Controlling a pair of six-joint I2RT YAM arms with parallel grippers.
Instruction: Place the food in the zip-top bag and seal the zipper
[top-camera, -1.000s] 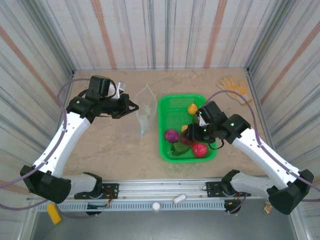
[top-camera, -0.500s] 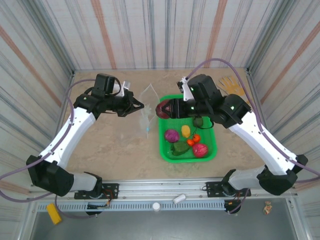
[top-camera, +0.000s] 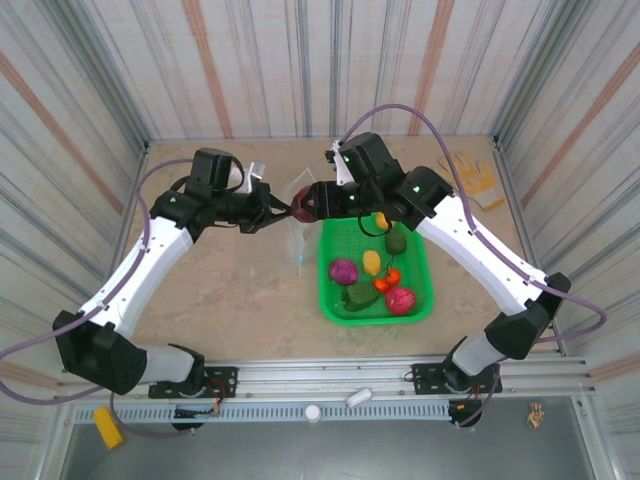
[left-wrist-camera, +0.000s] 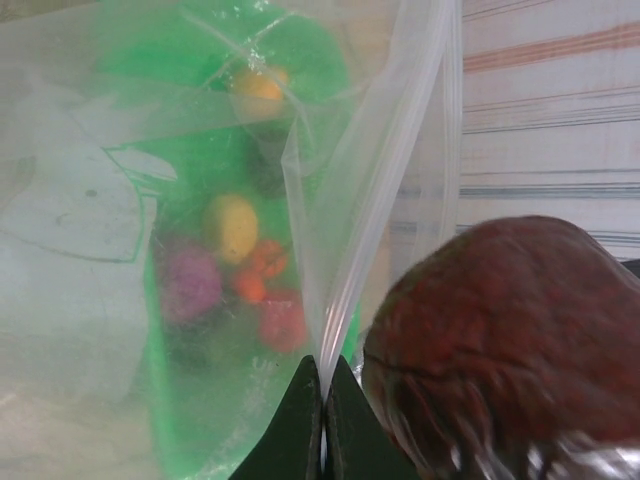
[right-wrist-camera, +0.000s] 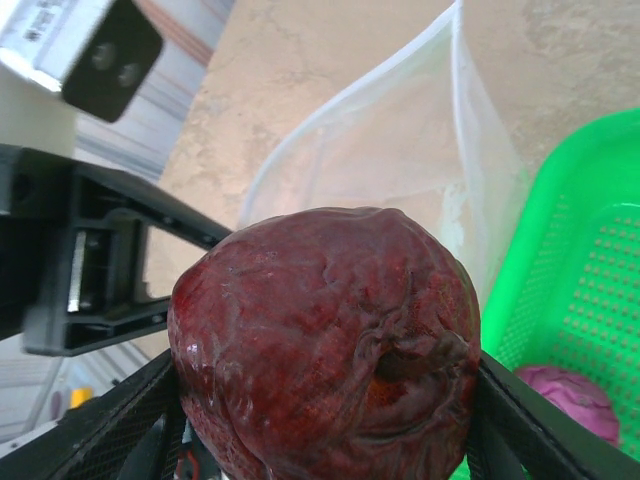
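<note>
The jaws clamp a dark red fruit (right-wrist-camera: 325, 345) near the zip-top bag (right-wrist-camera: 400, 150).

My left arm (top-camera: 135, 270) and right arm (top-camera: 490, 265) are built alike: white link shells joined by black joint housings, each rising from a black base. A purple-grey left cable (top-camera: 140, 188) and a matching right cable (top-camera: 395, 108) loop along the outside of the links. My left gripper (left-wrist-camera: 322, 395) has two smooth black fingers tapering to thin tips. My right gripper (top-camera: 308, 205) has black fingers (right-wrist-camera: 515, 430) with cross-hatched faces.
</note>
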